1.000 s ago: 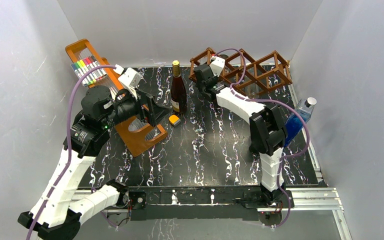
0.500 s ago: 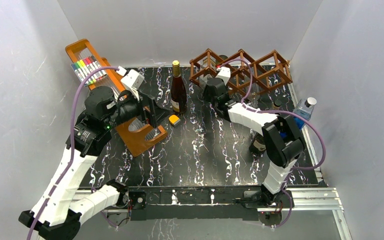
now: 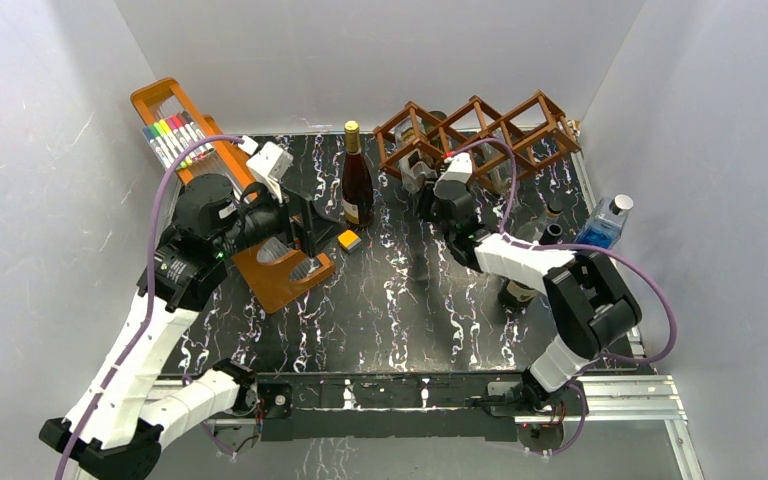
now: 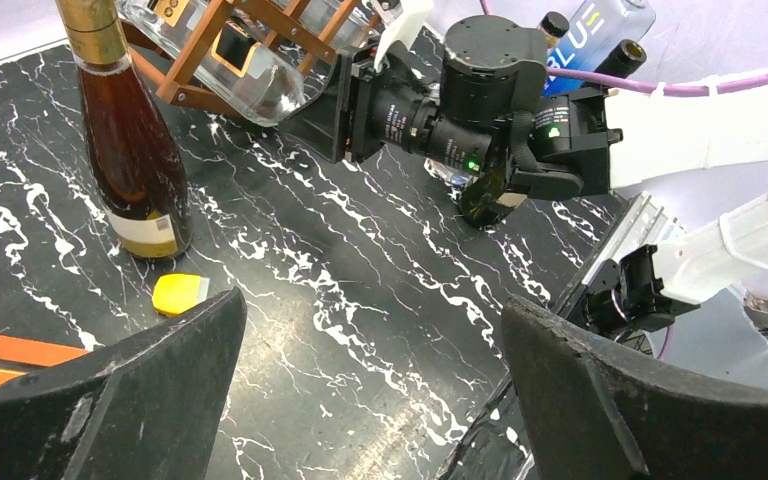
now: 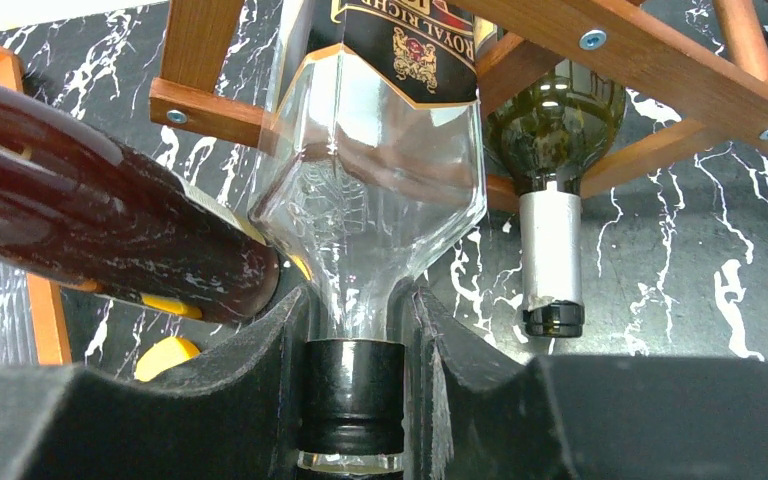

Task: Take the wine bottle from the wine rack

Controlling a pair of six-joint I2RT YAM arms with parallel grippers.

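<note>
The wine rack (image 3: 490, 125), a reddish-brown wooden lattice, stands at the back right of the table. The wine bottle (image 5: 380, 180), clear glass with a black label, lies in one of its cells with its neck pointing out. My right gripper (image 5: 353, 300) is shut on that neck just above the black cap (image 5: 350, 395). From above, the right gripper (image 3: 430, 190) sits at the rack's left front. My left gripper (image 4: 370, 400) is open with only bare table between its fingers, beside the orange tray (image 3: 270, 280).
A dark brown bottle (image 3: 357, 180) stands upright left of the rack, with a small yellow block (image 3: 349, 240) at its foot. A green bottle with a silver neck (image 5: 550, 250) lies in the neighbouring cell. A blue bottle (image 3: 605, 225) and dark bottles (image 3: 520, 290) stand at the right.
My right gripper has drawn back towards the near right with the bottle neck in it, and its elbow has swung right. The rack has shifted and turned slightly. The left arm barely moved.
</note>
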